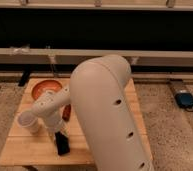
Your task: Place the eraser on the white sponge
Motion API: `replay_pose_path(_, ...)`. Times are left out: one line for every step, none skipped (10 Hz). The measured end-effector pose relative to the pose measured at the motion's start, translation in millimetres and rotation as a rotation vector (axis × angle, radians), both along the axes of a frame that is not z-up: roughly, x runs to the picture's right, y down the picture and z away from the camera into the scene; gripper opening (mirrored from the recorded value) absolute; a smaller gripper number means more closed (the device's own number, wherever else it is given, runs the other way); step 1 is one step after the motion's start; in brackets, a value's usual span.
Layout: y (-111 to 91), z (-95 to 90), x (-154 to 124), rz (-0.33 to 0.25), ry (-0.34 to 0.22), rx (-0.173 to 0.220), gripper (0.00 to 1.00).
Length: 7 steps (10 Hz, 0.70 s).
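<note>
1. Camera view: the gripper (58, 133) is found just above the far end of the eraser (63, 146); whether it is grasped cannot be told.
2. The eraser's long axis is pointed away from the camera, on the table (20, 152).
3. The white sponge is not seen.

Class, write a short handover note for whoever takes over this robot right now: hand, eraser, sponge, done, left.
The hand is low over the wooden table's front left, at the top end of the flat black rectangular eraser; hold unclear.
The eraser lies on the table.
The white sponge is not in sight, maybe behind the arm.
Done: hand at the eraser.
Left: lift it, find the sponge, set it on top.
</note>
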<state>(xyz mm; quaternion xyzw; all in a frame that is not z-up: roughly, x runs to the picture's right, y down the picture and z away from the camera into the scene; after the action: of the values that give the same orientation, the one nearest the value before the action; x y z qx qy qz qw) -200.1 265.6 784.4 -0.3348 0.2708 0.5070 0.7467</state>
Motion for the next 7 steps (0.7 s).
replay_pose_path(0.0,0.3,0.9,-0.009,0.014,-0.009,0.31)
replay_pose_path(-0.1,0.1,1.4,-0.018,0.031,-0.019,0.21)
replay_pose_path(-3.3,-0.8,6.2,-0.009,0.042,-0.020,0.16)
replay_pose_path(-11.3,-5.0,10.6,0.011,0.050,-0.014,0.16)
replay_pose_path(-23.4,-16.4,13.2,0.039,0.045,-0.007,0.16)
replay_pose_path(-35.9,-26.5,18.1,0.060,0.037,-0.003,0.16)
replay_pose_path(-51.9,-36.9,27.1,0.084,0.030,0.005,0.16)
